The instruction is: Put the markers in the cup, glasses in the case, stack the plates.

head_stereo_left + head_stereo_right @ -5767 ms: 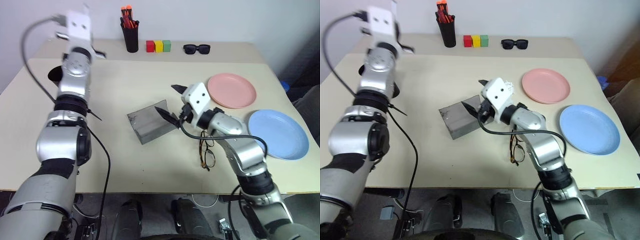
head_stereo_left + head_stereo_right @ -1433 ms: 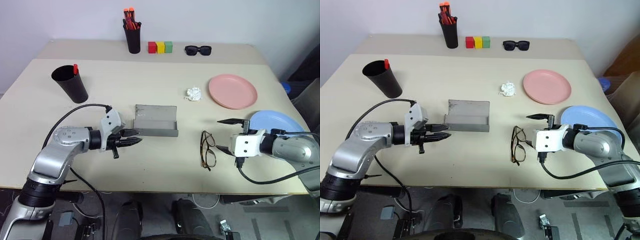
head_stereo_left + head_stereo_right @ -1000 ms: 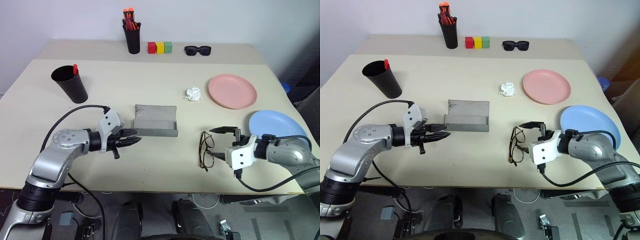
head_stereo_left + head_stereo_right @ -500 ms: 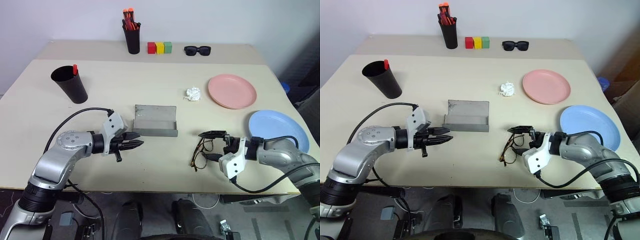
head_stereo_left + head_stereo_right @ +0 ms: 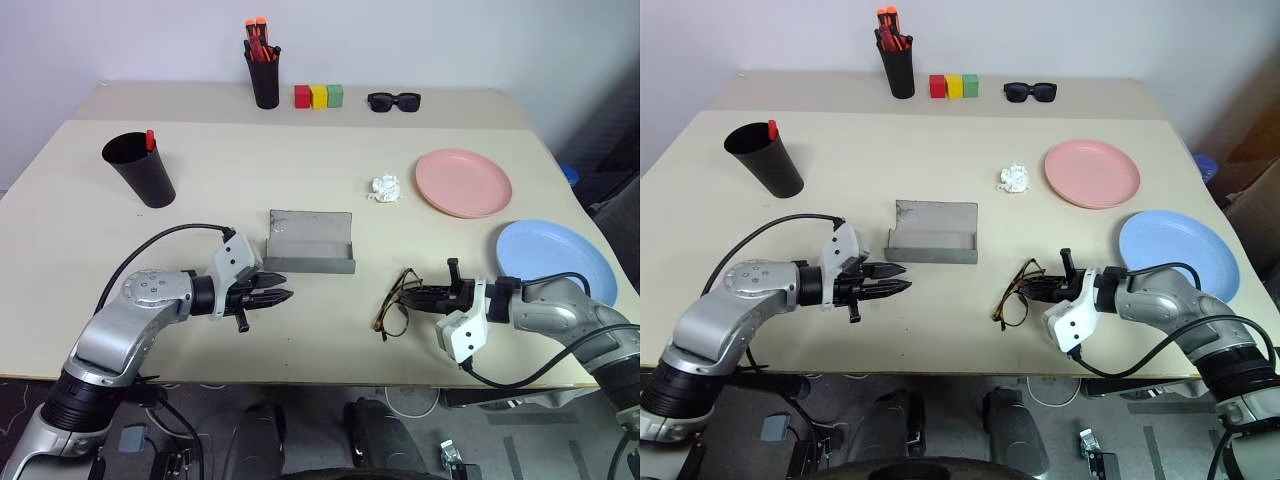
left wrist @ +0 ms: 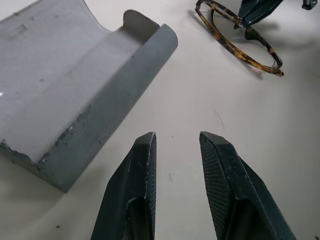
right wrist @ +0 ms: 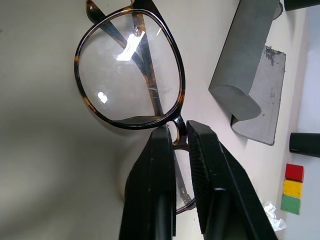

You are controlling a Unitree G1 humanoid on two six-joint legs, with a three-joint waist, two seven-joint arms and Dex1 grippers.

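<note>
The tortoiseshell glasses (image 5: 393, 305) lie at the table's front right. My right gripper (image 5: 428, 297) is shut on their bridge; in the right wrist view both fingers pinch the frame (image 7: 125, 122) between the lenses. The grey case (image 5: 310, 243) stands open mid-table, hollow side up. Just left of its near corner my left gripper (image 5: 281, 296) hovers low, fingers a little apart, holding nothing. The black cup (image 5: 140, 168) at the far left holds a marker whose red tip (image 5: 151, 137) pokes out. The pink plate (image 5: 463, 182) and the blue plate (image 5: 556, 265) lie apart on the right.
Along the back edge stand a black pen holder (image 5: 264, 75) with orange-capped pens, three coloured blocks (image 5: 318, 95) and black sunglasses (image 5: 393, 100). A crumpled paper ball (image 5: 384, 187) lies left of the pink plate.
My right gripper has closed on the glasses' bridge, and the glasses have slid left and turned on the table. My left gripper has moved a long way and come down.
</note>
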